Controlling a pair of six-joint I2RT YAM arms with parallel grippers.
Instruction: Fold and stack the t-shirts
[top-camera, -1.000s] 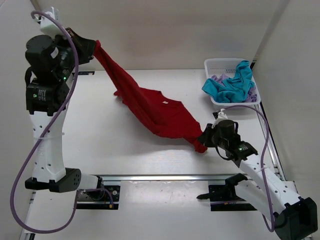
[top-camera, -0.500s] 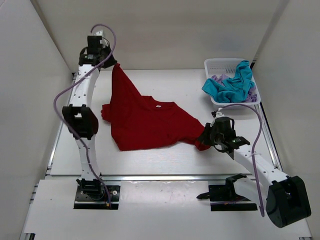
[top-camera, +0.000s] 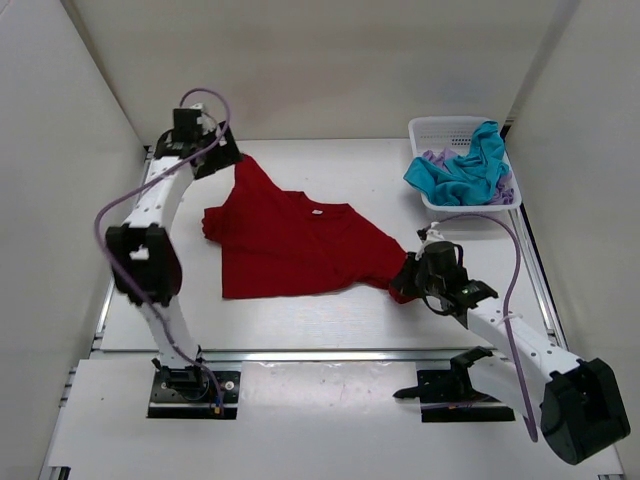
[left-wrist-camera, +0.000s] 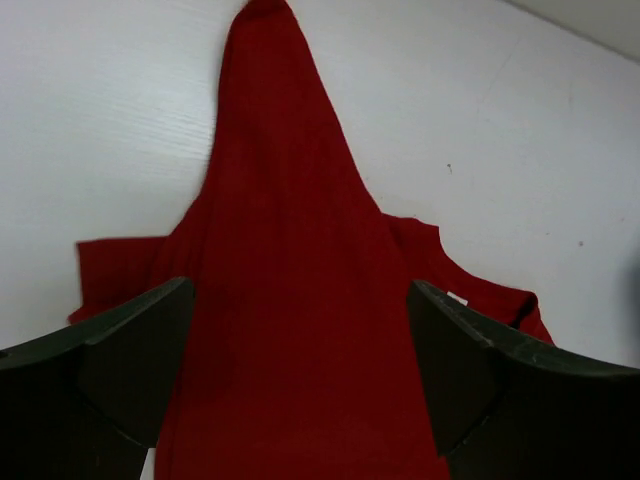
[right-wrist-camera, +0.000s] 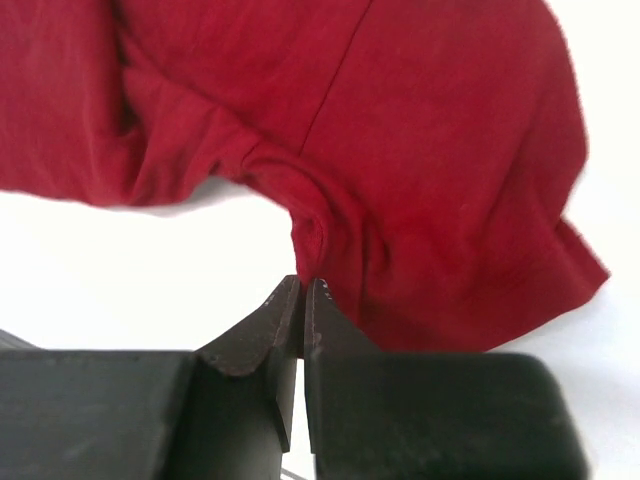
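The red t-shirt (top-camera: 290, 250) lies spread on the table (top-camera: 300, 322), left of centre. A narrow peak of it runs to the far left and one corner is drawn out to the near right. The teal t-shirt (top-camera: 462, 170) is heaped in the white basket (top-camera: 440, 124) at the far right corner. The lavender t-shirt (top-camera: 432, 158) peeks out beneath it on the left.

The overhead view shows the right gripper (top-camera: 405, 278) at the shirt's near-right corner, but not how its jaws stand. The right wrist view settles that. There the right gripper (right-wrist-camera: 302, 285) has its fingers (right-wrist-camera: 260, 340) pressed together on a small gathered fold of the red t-shirt (right-wrist-camera: 400, 140), and creases radiate from the pinch.

From above, the left gripper (top-camera: 222, 160) sits by the far-left peak of the cloth. It seems to hover just beside it, though contact cannot be judged from there. The left wrist view shows what the overhead cannot. There the left gripper (left-wrist-camera: 300, 290) has its dark fingers (left-wrist-camera: 135, 350) spread wide with nothing held between them. The red t-shirt (left-wrist-camera: 290, 330) lies flat on the table beyond them, tapering to its peak at the top of that view.
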